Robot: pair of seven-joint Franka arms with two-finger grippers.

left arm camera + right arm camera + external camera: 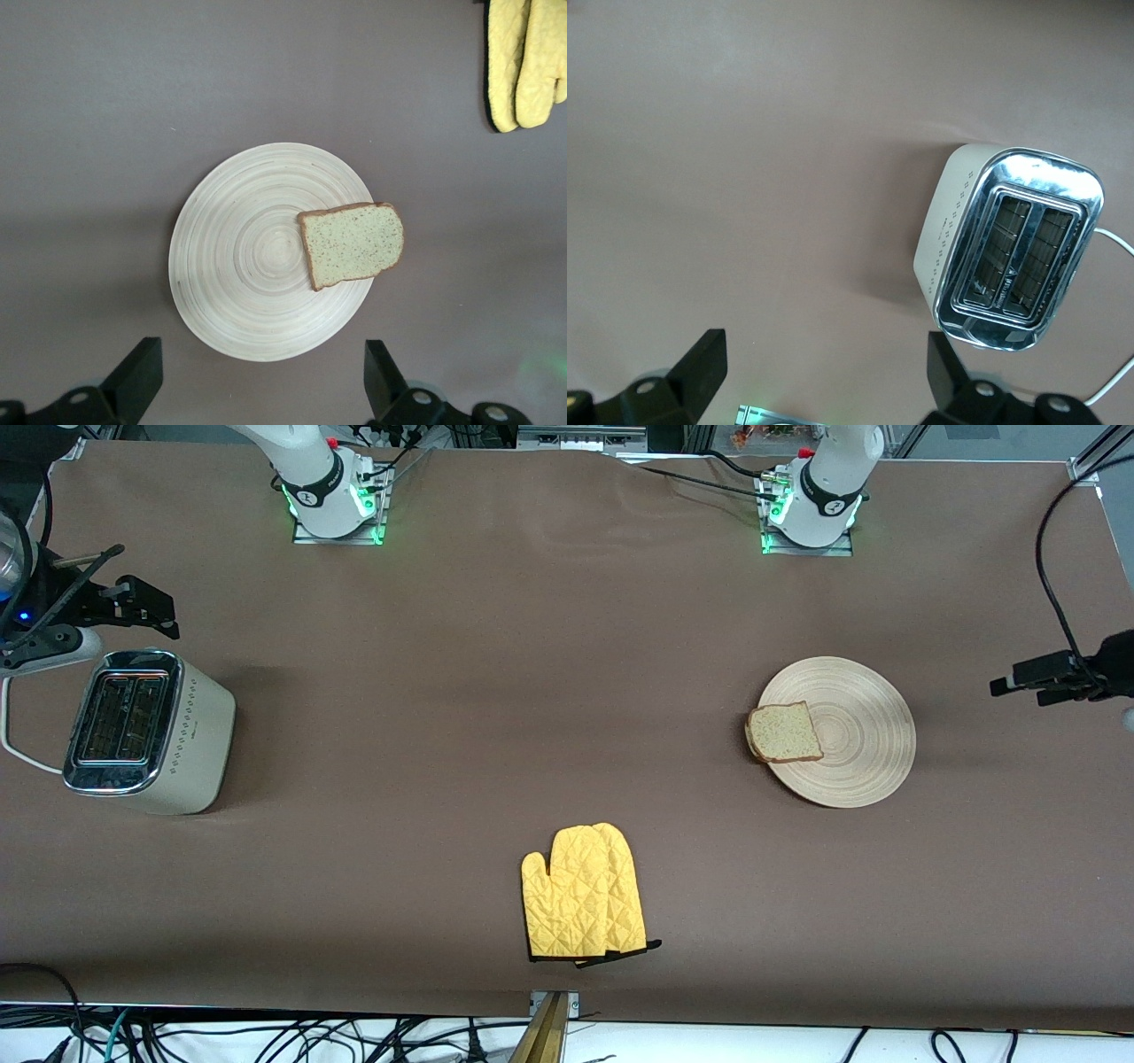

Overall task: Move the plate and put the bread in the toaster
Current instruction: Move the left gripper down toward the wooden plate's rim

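The pale wooden plate (855,731) lies on the table toward the left arm's end. The bread (784,732) lies flat on the plate's rim on the side toward the right arm, slightly overhanging it. In the left wrist view the plate (239,266) and the bread (353,245) lie below my open, empty left gripper (261,363). That gripper (1019,682) hangs over the table's end beside the plate. The cream toaster (146,731) stands at the right arm's end with both slots empty. My right gripper (146,589) is open and empty above the table beside the toaster (1010,248).
A pair of yellow oven mitts (585,893) lies nearer the front camera, midway between toaster and plate, and shows in the left wrist view (523,62). The toaster's white cord (13,744) runs off the table's end. Brown cloth covers the table.
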